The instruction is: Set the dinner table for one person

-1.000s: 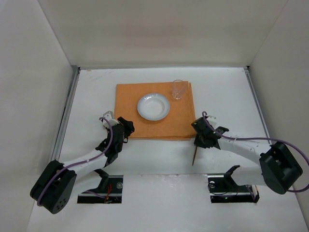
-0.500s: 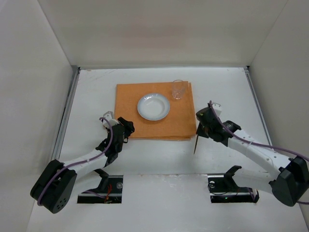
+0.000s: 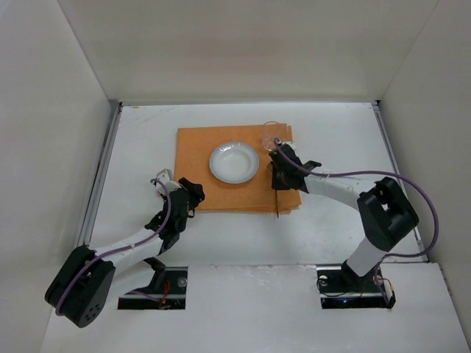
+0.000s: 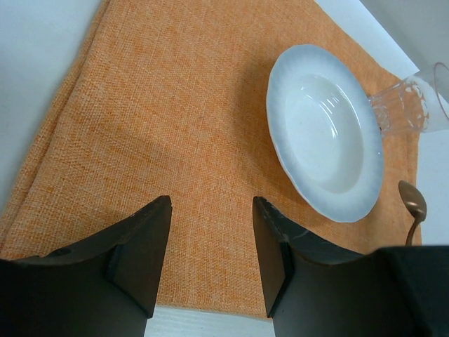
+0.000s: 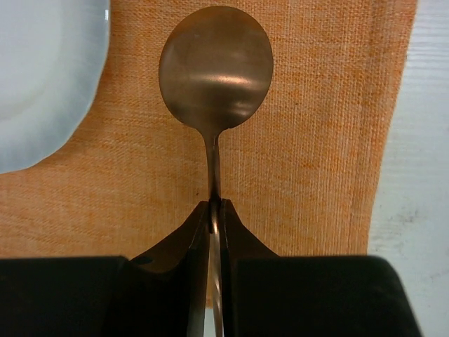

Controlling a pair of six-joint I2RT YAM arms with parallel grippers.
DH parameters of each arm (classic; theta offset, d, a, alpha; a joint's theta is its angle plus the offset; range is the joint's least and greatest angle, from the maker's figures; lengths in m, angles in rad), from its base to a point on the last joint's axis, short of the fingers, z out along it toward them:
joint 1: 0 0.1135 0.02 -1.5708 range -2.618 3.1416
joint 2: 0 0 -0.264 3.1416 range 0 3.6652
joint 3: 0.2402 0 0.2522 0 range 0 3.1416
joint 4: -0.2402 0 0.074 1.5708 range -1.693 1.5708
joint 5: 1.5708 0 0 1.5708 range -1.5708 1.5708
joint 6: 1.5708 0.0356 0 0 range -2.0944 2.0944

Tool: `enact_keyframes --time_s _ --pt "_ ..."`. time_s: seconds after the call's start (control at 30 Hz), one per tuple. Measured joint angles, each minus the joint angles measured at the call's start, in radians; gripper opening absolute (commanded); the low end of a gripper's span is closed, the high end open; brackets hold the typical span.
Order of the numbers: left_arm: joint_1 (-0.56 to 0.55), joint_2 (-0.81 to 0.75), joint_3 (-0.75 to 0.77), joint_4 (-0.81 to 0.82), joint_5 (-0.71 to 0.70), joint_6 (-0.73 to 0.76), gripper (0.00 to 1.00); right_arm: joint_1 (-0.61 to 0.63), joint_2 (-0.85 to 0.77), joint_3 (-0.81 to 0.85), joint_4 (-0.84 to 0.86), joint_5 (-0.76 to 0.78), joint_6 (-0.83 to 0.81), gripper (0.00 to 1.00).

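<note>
The left gripper (image 4: 210, 209) is held with its jaws spread wide over the near left part of the orange placemat (image 3: 193, 158). A spoon (image 5: 215, 67) is clamped by its handle in the right gripper (image 5: 215, 209) above the placemat's right side. A white plate (image 3: 234, 162) is set on the placemat's middle and a glass (image 3: 271, 134) at its far right corner. The white dinner table (image 3: 140, 147) is spread beneath and around the placemat.
</note>
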Motion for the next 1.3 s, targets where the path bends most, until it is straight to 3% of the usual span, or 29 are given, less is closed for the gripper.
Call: enact_keyframes --time_s 0.5,0.8,0.9,1.17,1.3 --pt "-0.004 0.018 0.000 -0.007 -0.007 0.001 0.47 -0.094 0.126 0.099 0.080 -0.082 -0.040 0.12" --pt "-0.004 0.018 0.000 -0.007 -0.008 0.001 0.47 -0.114 0.166 0.099 0.118 -0.079 -0.027 0.27" --pt "-0.004 0.018 0.000 -0.007 -0.010 0.004 0.47 -0.114 0.163 0.092 0.138 -0.076 -0.023 0.38" --pt "-0.005 0.018 0.006 -0.026 -0.053 0.040 0.52 -0.113 -0.011 -0.031 0.160 -0.047 -0.014 0.55" --pt "-0.027 0.021 0.056 -0.110 -0.103 0.055 0.57 -0.110 -0.168 -0.108 0.208 -0.013 -0.014 0.55"
